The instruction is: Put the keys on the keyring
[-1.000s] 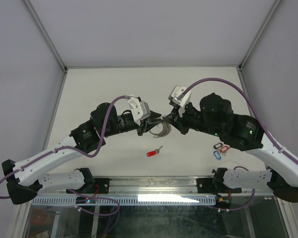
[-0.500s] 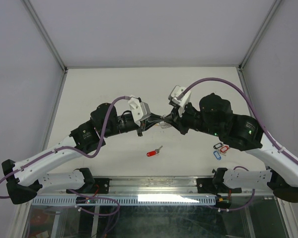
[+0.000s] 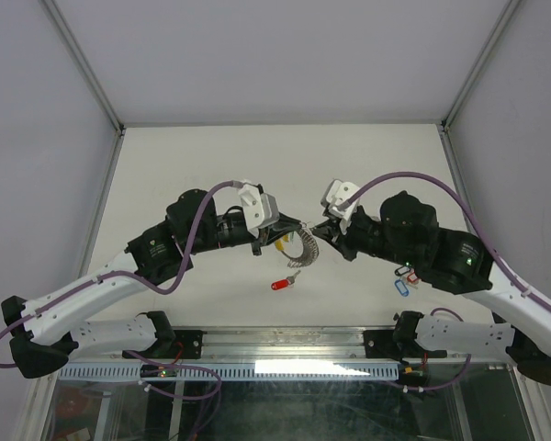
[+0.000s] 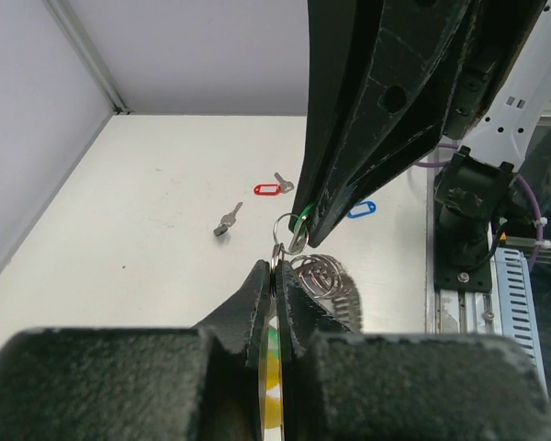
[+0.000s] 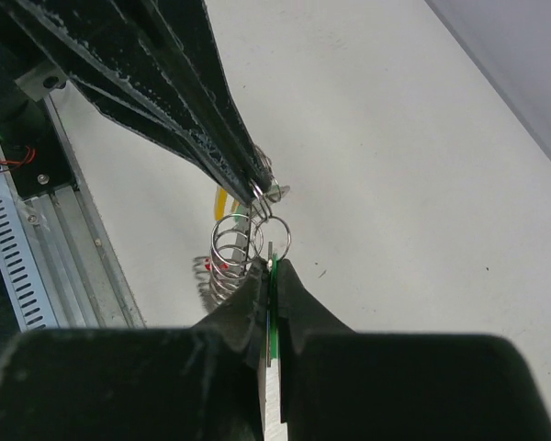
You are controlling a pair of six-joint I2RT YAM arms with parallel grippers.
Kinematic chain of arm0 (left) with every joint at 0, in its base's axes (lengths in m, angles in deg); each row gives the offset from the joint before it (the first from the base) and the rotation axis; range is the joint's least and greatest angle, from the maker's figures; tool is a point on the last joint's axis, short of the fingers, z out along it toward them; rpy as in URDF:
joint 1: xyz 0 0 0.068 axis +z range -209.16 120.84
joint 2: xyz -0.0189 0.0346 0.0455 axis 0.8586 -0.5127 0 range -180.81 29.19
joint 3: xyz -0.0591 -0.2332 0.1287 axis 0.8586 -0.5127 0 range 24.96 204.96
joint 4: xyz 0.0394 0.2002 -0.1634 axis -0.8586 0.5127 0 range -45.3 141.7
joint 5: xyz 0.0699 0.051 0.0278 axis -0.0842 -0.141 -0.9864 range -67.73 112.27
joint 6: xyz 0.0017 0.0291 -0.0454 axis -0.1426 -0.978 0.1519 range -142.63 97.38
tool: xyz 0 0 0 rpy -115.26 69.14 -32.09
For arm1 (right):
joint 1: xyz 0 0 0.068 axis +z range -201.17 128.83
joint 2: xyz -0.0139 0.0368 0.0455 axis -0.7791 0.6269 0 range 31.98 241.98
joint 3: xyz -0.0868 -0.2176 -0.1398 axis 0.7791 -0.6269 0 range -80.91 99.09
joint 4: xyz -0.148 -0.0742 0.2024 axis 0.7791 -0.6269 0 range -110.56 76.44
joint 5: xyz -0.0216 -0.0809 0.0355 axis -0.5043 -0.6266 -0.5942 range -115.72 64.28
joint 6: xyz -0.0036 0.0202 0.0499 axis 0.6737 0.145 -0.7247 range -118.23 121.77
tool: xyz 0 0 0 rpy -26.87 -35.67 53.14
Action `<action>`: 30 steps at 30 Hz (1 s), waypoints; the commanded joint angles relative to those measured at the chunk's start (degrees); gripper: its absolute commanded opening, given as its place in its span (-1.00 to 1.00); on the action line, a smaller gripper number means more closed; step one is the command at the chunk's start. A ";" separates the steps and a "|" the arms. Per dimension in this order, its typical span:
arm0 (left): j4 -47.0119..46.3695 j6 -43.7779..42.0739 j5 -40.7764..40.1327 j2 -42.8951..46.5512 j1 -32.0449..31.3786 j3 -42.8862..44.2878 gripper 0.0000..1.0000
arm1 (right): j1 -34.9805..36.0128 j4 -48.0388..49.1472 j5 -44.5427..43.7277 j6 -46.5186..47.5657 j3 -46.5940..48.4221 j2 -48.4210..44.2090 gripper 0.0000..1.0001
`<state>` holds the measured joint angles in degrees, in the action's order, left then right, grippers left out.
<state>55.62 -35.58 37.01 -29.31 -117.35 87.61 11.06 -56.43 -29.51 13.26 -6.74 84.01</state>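
My left gripper point(image 3: 281, 233) and right gripper point(image 3: 316, 231) meet tip to tip above the table's middle. The coiled silvery keyring point(image 3: 303, 249) hangs between them. In the left wrist view my left gripper point(image 4: 277, 274) is shut on a small wire ring at its tips, with a yellow tag showing between its fingers; the keyring point(image 4: 328, 281) hangs just right of it. The yellow tag point(image 3: 282, 243) dangles under it. My right gripper point(image 5: 273, 266) is shut on a green-tagged key, with the keyring point(image 5: 231, 248) beside its tips. A red-tagged key point(image 3: 283, 282) lies on the table.
Blue and red tags point(image 3: 406, 277) lie on the table under my right arm. A bare silver key point(image 4: 225, 220) rests on the table left of the red tag point(image 4: 269, 189). A metal rail point(image 3: 285, 344) runs along the near edge, and walls stand to the left and rear.
My left gripper has closed. My right arm has drawn back to the right, and the keyring now hangs lower between the two grippers with the yellow tag showing.
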 commanded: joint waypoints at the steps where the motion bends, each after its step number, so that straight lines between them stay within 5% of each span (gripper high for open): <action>1: -0.10 -2.52 1.87 1.63 0.05 3.24 -1.00 | 0.00 3.74 -1.00 4.09 -0.57 -2.44 -1.00; 30: 0.00 -3.40 5.74 0.87 0.00 3.88 -1.00 | -0.01 -0.15 8.23 3.12 -0.76 2.99 -1.00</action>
<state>59.66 -38.33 40.95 -29.29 -117.31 88.46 11.15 -57.99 -23.35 17.72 -8.40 86.96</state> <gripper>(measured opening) 0.006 0.021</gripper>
